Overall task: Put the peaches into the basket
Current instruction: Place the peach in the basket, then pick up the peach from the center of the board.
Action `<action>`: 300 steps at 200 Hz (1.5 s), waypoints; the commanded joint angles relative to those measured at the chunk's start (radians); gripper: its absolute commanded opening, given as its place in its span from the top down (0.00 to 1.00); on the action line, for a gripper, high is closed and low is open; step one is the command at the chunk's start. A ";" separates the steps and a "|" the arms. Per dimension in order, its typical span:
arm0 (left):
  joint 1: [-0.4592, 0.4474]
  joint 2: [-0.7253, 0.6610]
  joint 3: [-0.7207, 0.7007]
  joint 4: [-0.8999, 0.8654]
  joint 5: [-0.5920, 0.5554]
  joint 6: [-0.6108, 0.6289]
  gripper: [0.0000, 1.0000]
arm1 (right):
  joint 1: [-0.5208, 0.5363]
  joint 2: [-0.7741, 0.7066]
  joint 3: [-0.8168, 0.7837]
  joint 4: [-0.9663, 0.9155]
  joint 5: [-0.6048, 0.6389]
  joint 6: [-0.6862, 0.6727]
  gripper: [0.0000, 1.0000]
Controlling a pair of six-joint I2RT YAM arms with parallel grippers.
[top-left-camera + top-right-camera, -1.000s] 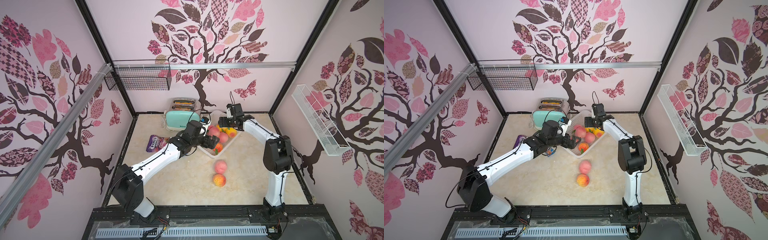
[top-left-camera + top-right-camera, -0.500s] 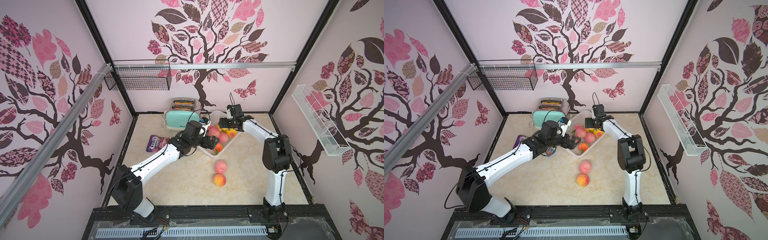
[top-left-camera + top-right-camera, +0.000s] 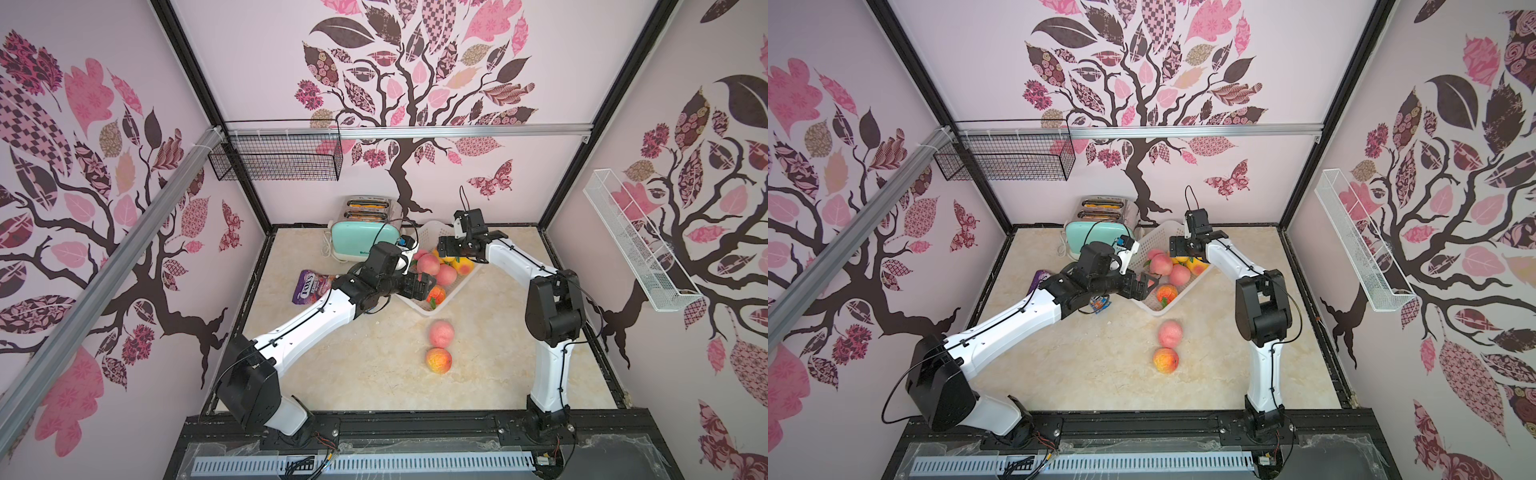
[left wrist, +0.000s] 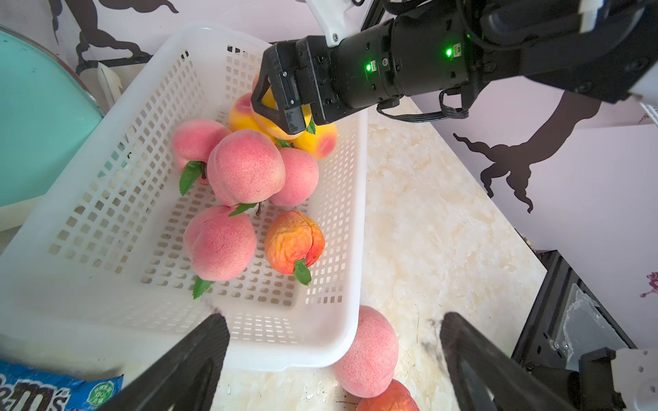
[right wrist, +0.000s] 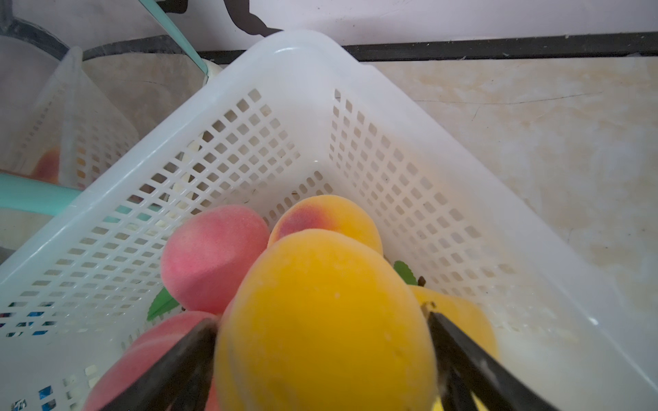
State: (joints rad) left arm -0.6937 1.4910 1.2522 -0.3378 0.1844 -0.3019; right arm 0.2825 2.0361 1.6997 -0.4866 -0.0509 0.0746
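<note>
Straddling yellow peach [image 5: 317,284] in basket [image 5: 391,142], right end effector [image 5: 321,319] (grip unclear); left end effector [image 4: 331,316] spread, empty.

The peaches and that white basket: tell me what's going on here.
Two robot arms are loading peaches into the white basket. The right end effector is down inside the basket with a yellow peach between its fingers; whether it grips it or has let go is unclear. The left end effector hangs open and empty at the basket's edge. Several peaches lie in the basket, and two, a pink peach and an orange-red peach, sit on the table outside it.
</note>
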 commanded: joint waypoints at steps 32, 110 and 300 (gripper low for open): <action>-0.042 -0.099 -0.050 -0.097 -0.062 0.023 0.03 | -0.010 -0.181 -0.089 -0.015 0.047 0.005 0.06; -0.252 -0.186 -0.178 -0.101 -0.172 -0.057 0.03 | 0.012 -0.563 -0.519 0.040 -0.008 0.087 0.02; -0.437 -0.101 -0.412 0.123 -0.211 -0.225 0.03 | 0.181 -1.355 -1.180 -0.056 -0.090 0.360 0.01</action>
State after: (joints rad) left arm -1.1294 1.3643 0.8600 -0.2695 -0.0250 -0.5064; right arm 0.4618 0.7464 0.5312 -0.5194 -0.1230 0.3935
